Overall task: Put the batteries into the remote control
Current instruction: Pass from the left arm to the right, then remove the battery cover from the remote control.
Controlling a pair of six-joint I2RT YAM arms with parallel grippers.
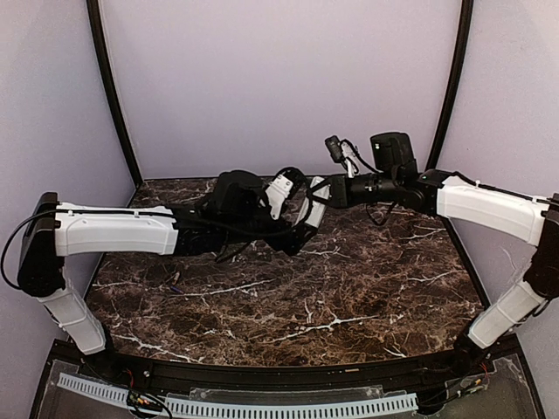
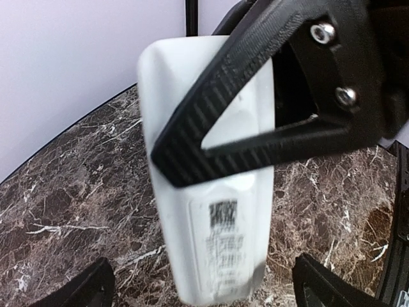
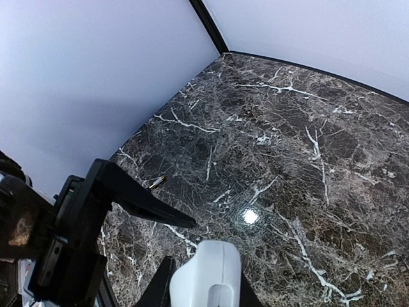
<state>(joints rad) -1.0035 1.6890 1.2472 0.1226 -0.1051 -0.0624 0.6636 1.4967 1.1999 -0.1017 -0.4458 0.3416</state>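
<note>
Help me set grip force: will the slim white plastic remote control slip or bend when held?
Probably stiff: the slim white plastic remote control looks straight while the right gripper holds it aloft. Its smooth shell might slip.

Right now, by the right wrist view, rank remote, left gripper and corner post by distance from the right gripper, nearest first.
1. Remote, held in the right gripper.
2. Left gripper, close on the left.
3. Corner post, far back, upper middle.
</note>
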